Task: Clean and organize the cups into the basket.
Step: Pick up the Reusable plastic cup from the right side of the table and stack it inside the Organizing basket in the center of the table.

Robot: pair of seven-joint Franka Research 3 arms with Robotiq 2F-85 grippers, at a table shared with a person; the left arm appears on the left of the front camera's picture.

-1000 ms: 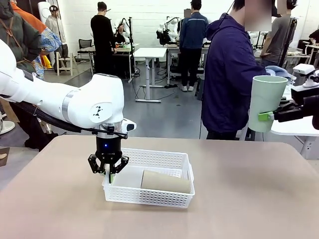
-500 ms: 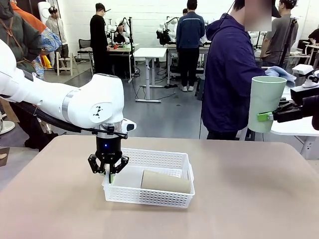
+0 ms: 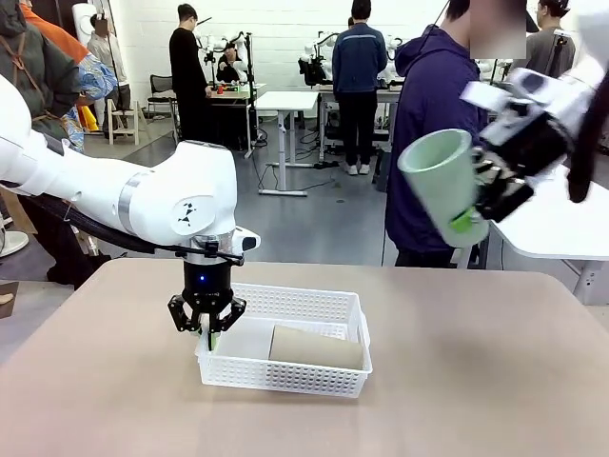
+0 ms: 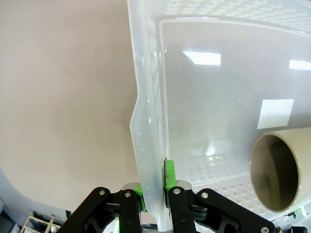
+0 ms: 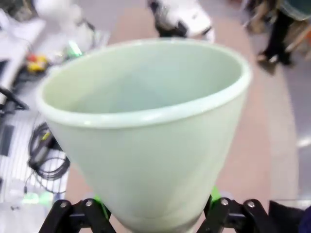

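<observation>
Swung inward and tilted, right gripper [image 3: 468,208] clamps one mint cup [image 3: 440,181]; left gripper [image 3: 207,333] pinches the single basket [image 3: 285,377] wall; one tan cup [image 3: 317,347] inside

The shallow plastic basket [image 3: 285,378] is white, finely latticed. The lying matte tumbler [image 3: 317,347] is tan-brown, the raised matte tumbler [image 3: 442,186] pale mint green.

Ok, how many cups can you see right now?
2. A tan cup lies on its side in the white basket; a mint green cup is held tilted in the air by the right gripper. None seem hidden.
</observation>
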